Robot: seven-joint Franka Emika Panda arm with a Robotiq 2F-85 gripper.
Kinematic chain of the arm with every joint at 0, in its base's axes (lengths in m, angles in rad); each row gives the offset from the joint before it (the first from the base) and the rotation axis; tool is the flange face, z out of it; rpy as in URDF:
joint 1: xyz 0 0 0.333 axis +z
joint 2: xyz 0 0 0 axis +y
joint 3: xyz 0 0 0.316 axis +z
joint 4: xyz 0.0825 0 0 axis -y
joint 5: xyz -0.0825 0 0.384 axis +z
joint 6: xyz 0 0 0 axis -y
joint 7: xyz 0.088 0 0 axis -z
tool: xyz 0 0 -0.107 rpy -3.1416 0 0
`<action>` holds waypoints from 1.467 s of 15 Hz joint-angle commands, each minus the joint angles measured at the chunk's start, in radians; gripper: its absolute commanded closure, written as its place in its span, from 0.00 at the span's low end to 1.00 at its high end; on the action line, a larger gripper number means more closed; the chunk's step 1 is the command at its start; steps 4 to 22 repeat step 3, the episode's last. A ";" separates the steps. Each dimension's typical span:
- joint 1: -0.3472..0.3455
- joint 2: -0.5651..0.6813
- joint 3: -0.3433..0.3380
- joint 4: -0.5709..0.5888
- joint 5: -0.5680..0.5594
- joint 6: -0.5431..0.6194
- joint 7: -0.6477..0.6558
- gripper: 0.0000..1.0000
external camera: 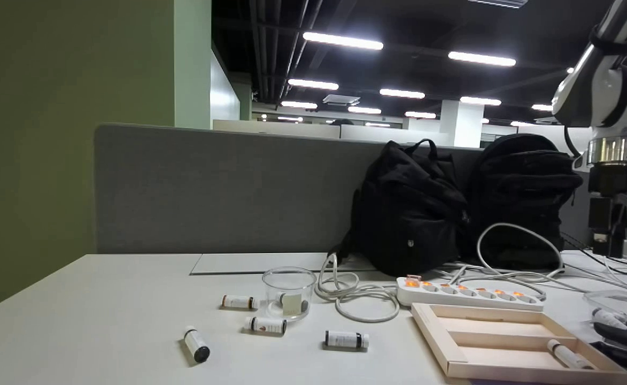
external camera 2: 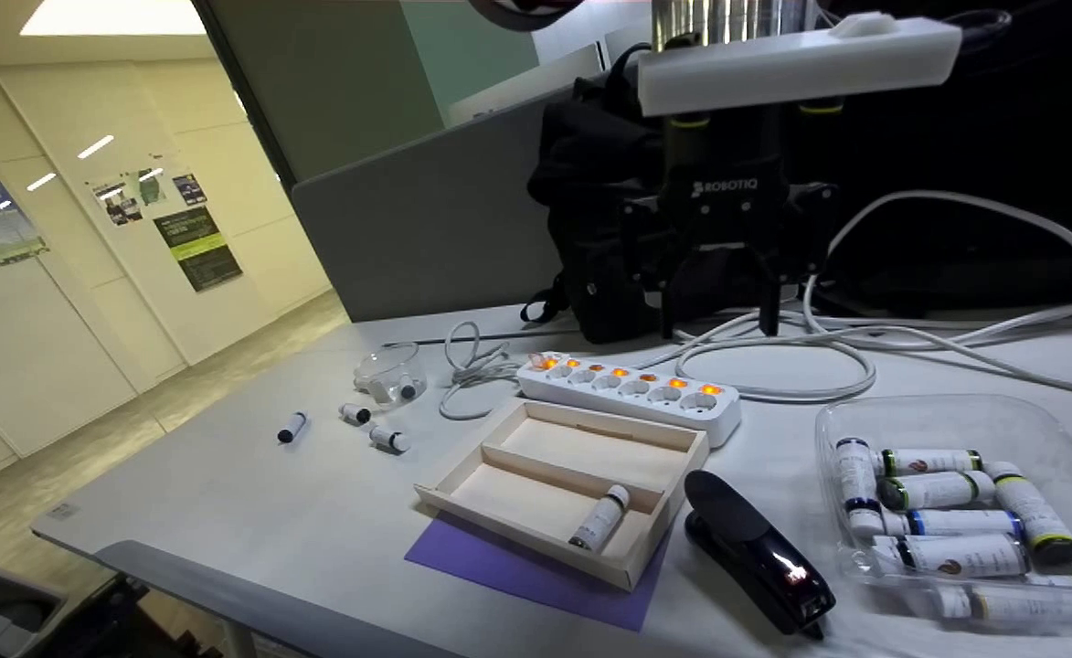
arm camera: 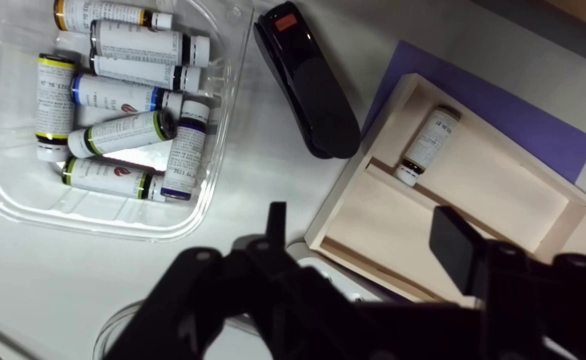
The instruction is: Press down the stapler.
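The black stapler (external camera 2: 755, 553) lies on the white table between the wooden tray and a clear plastic box. It is closed along its length, with a glossy end. In the wrist view the stapler (arm camera: 312, 85) is at the top middle, ahead of my fingers. Part of the dark stapler (external camera: 620, 337) shows at the lower right edge in an exterior view. My gripper (external camera 2: 718, 320) hangs well above the table, farther back than the stapler. In the wrist view the gripper (arm camera: 362, 235) has its fingers wide apart with nothing between them. The gripper (external camera: 610, 248) also shows at the far right.
The pale wooden tray (external camera 2: 499, 461) holds one bottle and sits on purple paper (external camera 2: 536, 571). The clear box (external camera 2: 947, 407) holds several bottles. A white power strip (external camera 2: 636, 388) and cables lie behind the tray. Black backpacks (external camera: 409, 214) stand at the back, near a clear cup (external camera: 289, 272).
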 commanded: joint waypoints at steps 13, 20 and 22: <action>0.021 -0.004 -0.027 0.001 0.005 -0.002 0.003 0.07; 0.021 -0.004 -0.027 0.001 0.005 -0.002 0.003 0.07; 0.021 -0.004 -0.027 0.001 0.005 -0.002 0.003 0.07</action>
